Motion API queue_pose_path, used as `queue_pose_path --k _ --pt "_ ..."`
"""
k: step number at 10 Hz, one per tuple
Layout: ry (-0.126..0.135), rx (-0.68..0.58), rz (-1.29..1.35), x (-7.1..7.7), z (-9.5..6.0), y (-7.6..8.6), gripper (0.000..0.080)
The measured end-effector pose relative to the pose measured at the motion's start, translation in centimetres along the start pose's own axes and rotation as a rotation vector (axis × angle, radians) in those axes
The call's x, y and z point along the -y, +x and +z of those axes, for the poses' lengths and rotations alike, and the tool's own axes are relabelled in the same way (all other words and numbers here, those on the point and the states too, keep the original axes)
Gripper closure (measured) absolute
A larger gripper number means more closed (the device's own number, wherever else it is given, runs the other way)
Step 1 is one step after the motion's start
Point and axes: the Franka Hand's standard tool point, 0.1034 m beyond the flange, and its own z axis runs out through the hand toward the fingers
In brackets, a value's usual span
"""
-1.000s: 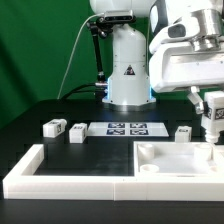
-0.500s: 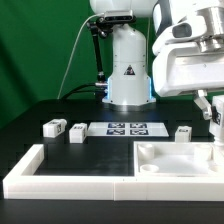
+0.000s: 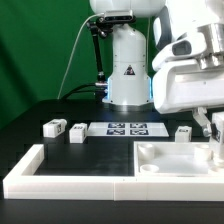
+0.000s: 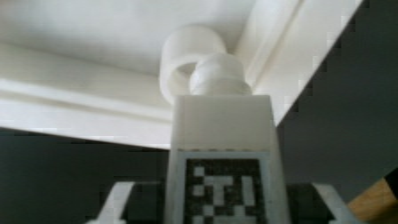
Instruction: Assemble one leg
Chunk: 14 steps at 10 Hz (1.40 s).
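Observation:
My gripper (image 3: 213, 128) is at the exterior view's right, low over the near right corner of the large white square tray-like part (image 3: 172, 163). It is shut on a leg (image 4: 222, 140), a white block with a black-and-white tag, held upright between the fingers (image 4: 121, 200). In the wrist view the leg's round tip sits right at a round socket (image 4: 192, 48) in the tray's corner. In the exterior view the held leg is mostly hidden at the frame edge. Three other legs lie on the table: two on the left (image 3: 54, 127) (image 3: 76, 131), one on the right (image 3: 182, 133).
The marker board (image 3: 128, 128) lies flat in front of the robot's base. A long white L-shaped border rail (image 3: 60, 176) runs along the front and left, touching the tray. The table is black.
My gripper has moved down and slightly toward the exterior view's right with the leg, closer to the tray's corner. The other parts have not moved.

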Motion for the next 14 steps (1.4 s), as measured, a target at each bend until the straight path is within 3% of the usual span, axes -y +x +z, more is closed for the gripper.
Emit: queue_pose_path --k 6,9,14 --pt "-0.006 0.002 -0.010 -0.6 0.5 -0.2 0.0509" --pt "-0.008 -0.025 -0.019 0.0 1.4 -0.7 0.0509" --pt "-0.018 -0.072 -0.024 -0.1 1.6 -0.4 0.0509"
